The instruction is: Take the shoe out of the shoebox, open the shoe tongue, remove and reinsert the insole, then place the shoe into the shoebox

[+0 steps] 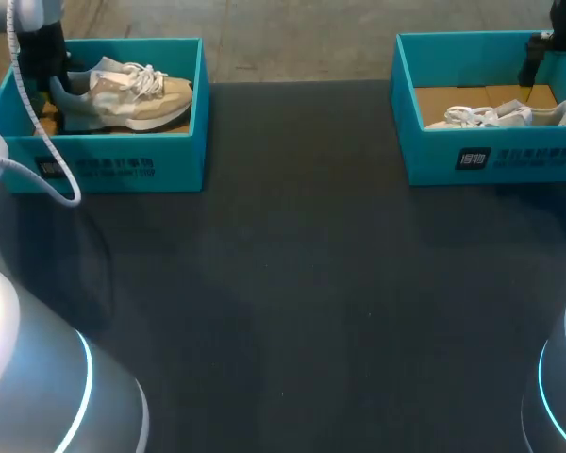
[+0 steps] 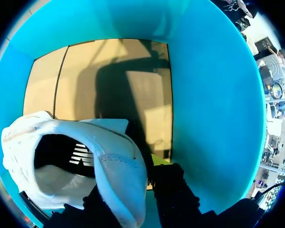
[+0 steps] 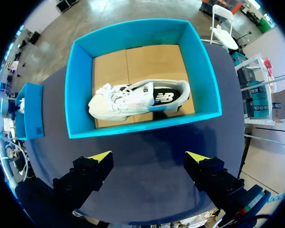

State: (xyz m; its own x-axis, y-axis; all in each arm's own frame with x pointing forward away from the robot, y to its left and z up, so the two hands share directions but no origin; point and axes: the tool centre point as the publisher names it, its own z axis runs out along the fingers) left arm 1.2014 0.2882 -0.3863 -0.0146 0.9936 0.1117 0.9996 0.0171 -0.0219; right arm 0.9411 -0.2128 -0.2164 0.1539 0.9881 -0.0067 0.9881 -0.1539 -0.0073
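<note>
Over the dark tabletop [image 1: 292, 283] the right claw [image 3: 148, 156] hung spread wide and empty, the right shoebox [image 3: 80, 85] ahead of it holding a white shoe [image 3: 137, 99] upright. The left claw [image 2: 133, 185] sat inside the left shoebox [image 2: 213, 118] at a beige shoe [image 1: 132, 94]'s heel; it had closed on the shoe.

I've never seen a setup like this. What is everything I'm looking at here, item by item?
left shoebox: 1, teal, far left of the table
right shoebox: 1, teal, far right of the table
beige shoe: 1, beige and white, upright in the left shoebox
white shoe: 1, white, upright in the right shoebox
table: 1, dark
left gripper: 1, black, inside the left shoebox at the beige shoe's heel
right gripper: 1, black with yellow tips, open, held above the table near the right shoebox
</note>
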